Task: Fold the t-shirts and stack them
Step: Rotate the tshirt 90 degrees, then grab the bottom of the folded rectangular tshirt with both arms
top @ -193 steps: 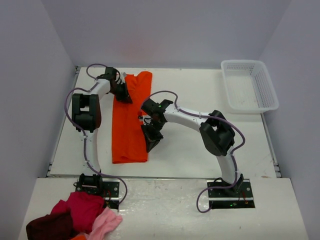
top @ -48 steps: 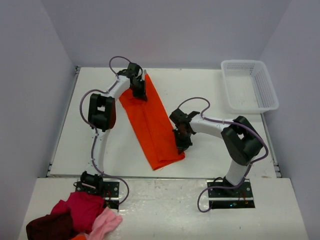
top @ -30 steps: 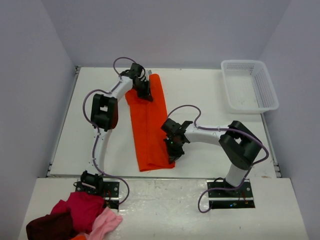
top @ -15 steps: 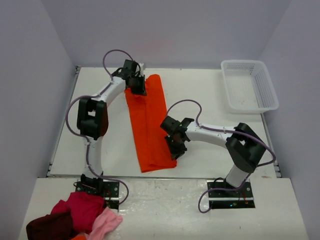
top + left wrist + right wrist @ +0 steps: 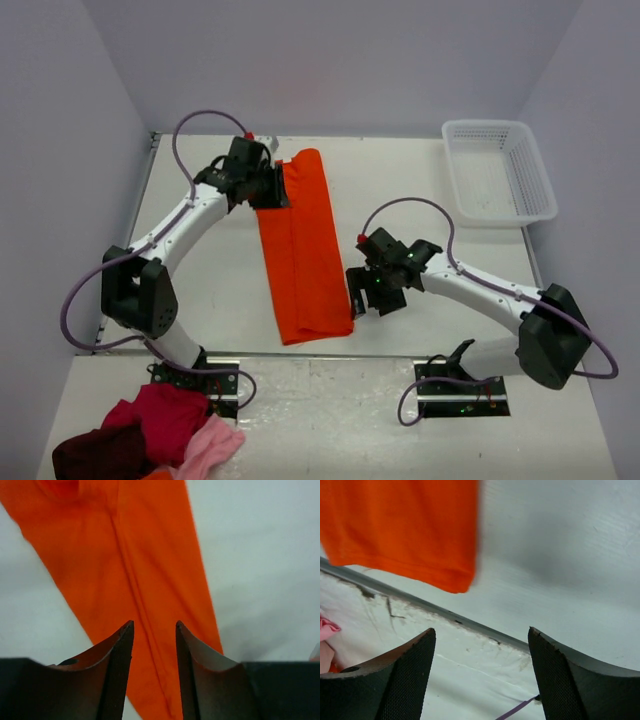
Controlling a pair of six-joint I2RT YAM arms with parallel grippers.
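Observation:
A bright orange t-shirt [image 5: 303, 250], folded into a long narrow strip, lies flat on the white table [image 5: 430, 210], running from the back toward the front edge. My left gripper [image 5: 277, 186] hovers at the left of the strip's far end, open and holding nothing. In the left wrist view its gripper [image 5: 154, 632] shows the orange t-shirt [image 5: 140, 570] through the gap, apart from the cloth. My right gripper [image 5: 358, 300] sits just right of the strip's near end, wide open and empty. The right wrist view has this gripper [image 5: 480, 636] over the table's front edge, with the t-shirt's near corner [image 5: 410, 525] at top left.
A white mesh basket [image 5: 497, 170] stands at the back right corner. A pile of red, maroon and pink clothing [image 5: 150, 438] lies on the near ledge at the left, beside the left arm's base. Grey walls close in the table on three sides.
Both grippers have gone from shut to open and let go of the t-shirt. The left arm rose and the right arm drew back to the right. The strip stays flat.

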